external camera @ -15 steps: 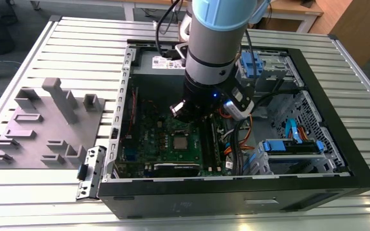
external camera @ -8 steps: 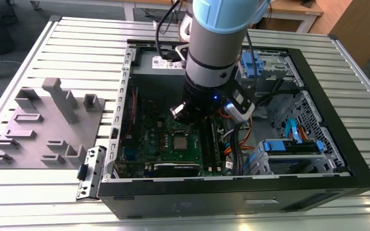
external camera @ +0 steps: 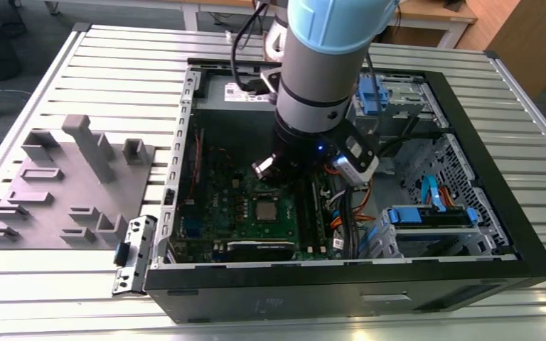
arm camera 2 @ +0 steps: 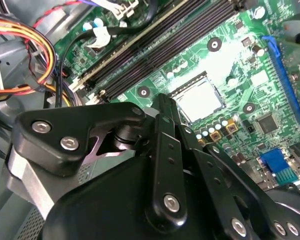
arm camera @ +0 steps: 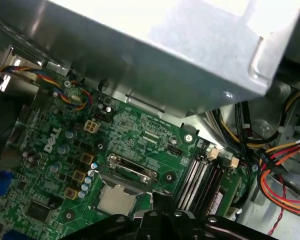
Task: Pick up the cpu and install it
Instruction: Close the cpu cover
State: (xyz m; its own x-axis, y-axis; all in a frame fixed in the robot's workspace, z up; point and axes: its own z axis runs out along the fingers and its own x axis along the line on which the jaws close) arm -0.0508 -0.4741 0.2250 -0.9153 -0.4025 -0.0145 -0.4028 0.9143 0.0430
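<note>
Exterior view: tool [external camera: 275, 181] inside open PC case [external camera: 349, 295], just above cpu [external camera: 271, 210] lying flat on green board [external camera: 221, 202]; cables [external camera: 347, 213] close by. Second wrist view: cpu [arm camera 2: 200, 100] just past tool, w/ gap. First wrist view: metal box [arm camera: 190, 45] beyond cpu [arm camera: 117, 200]. Tool closed.

Slotted alu surface [external camera: 93, 71] carries a black PC case [external camera: 330, 291], side open, w/ green mobo [external camera: 225, 206] lying flat inside. Grey tray [external camera: 55, 206] of upright blocks & recesses sits on the exterior view's left, near the case; a metal bracket [external camera: 133, 252] hangs at the case's corner between them. Blue drive caddies [external camera: 429, 217] sit inside the case, toward the exterior view's right. In the second wrist view: dark RAM slots [arm camera 2: 160, 50], blue exp. slot [arm camera 2: 285, 85], red/yellow/orange wiring [arm camera 2: 20, 55].
</note>
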